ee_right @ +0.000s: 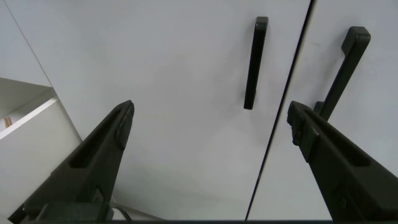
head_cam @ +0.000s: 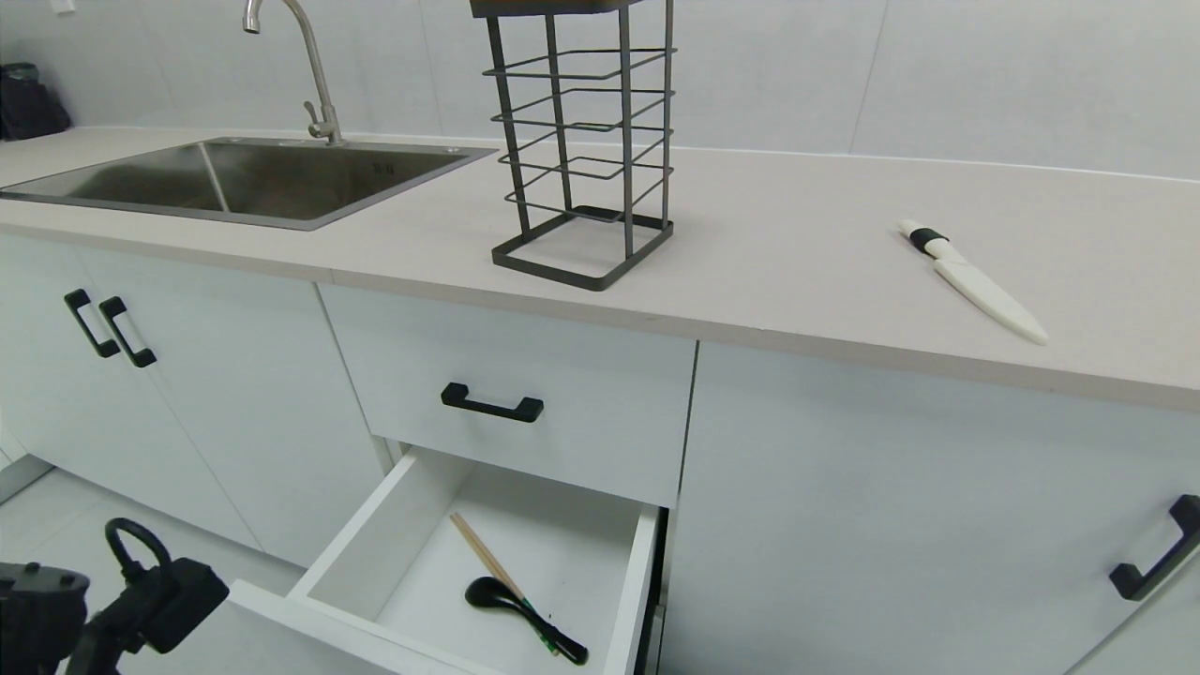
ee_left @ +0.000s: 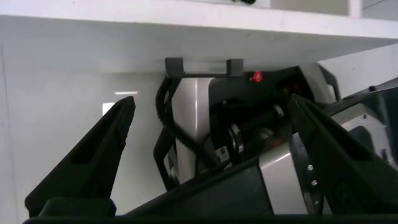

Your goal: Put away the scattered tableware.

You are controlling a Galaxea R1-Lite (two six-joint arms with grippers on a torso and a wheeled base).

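A white knife with a black band lies on the right of the countertop. Below the counter the lower drawer stands pulled out; a pair of chopsticks and a black spoon lie inside it. My left gripper is open with nothing between its fingers, facing a glossy white panel with a black handle. The left arm sits low beside the drawer's front. My right gripper is open and empty, facing white cabinet doors with two black handles.
A black wire rack stands in the middle of the counter. A steel sink with a tap is at the left. The upper drawer with its handle is closed above the open one.
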